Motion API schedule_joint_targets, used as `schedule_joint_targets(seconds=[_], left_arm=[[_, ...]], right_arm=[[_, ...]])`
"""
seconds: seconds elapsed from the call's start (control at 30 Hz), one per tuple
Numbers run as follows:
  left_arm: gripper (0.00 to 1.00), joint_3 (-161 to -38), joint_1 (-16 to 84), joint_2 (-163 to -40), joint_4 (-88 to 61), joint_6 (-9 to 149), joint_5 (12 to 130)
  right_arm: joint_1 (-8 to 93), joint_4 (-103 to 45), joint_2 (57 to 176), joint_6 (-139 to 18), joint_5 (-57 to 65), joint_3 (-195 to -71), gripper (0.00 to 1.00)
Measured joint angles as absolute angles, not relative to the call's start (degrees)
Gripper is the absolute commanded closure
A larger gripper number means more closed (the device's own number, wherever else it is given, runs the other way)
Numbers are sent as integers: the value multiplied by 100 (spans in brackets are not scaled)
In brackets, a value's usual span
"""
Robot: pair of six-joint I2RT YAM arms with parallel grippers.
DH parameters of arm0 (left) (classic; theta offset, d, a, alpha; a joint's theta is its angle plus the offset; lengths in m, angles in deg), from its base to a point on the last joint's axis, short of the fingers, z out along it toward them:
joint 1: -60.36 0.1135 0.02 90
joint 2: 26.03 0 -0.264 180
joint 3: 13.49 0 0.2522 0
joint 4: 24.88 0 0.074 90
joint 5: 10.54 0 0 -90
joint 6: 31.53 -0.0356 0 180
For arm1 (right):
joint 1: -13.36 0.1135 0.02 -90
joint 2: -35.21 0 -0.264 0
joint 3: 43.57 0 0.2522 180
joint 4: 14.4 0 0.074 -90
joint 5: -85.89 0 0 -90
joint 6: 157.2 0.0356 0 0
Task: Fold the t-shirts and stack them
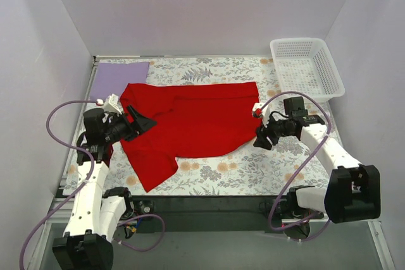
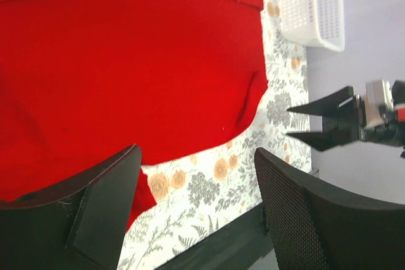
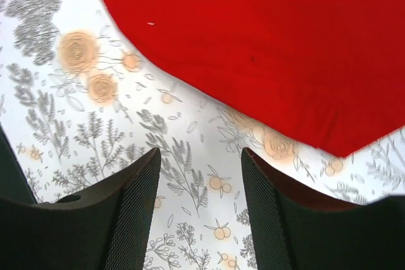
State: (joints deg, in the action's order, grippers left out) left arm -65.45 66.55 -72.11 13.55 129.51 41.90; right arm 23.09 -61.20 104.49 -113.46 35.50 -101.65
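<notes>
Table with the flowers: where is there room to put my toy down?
Free: the flowery table strip along the near edge, in front of the red t-shirt; also the far strip between the lavender t-shirt and basket. Crowded: the left side, where the left gripper hangs at the shirt's edge.

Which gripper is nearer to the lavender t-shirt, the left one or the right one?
Left. The left gripper hangs over the red t-shirt at its left side, just on the near side of the lavender t-shirt. The right gripper is beyond the red t-shirt's right edge, across the table.
</notes>
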Motion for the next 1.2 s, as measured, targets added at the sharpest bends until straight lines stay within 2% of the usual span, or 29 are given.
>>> schedule_joint_targets(seconds=[0.37, 0.53, 0.73, 1.2], left_arm=[[29, -6519, 6555, -6962, 2293, 12553, 4371], [29, -6508, 6548, -6750, 2299, 12532, 4290], [29, -6444, 6548, -6676, 2277, 12514, 4198], [29, -6409, 6548, -6669, 2273, 12512, 4122]], right_arm=[[1934, -5928, 11546, -10587, 3017, -10569, 41], [1859, -5711, 12136, -10085, 2884, -11153, 46], [1575, -5526, 12580, -9687, 2853, -11260, 54], [1499, -5473, 13194, -9516, 2923, -11273, 59]])
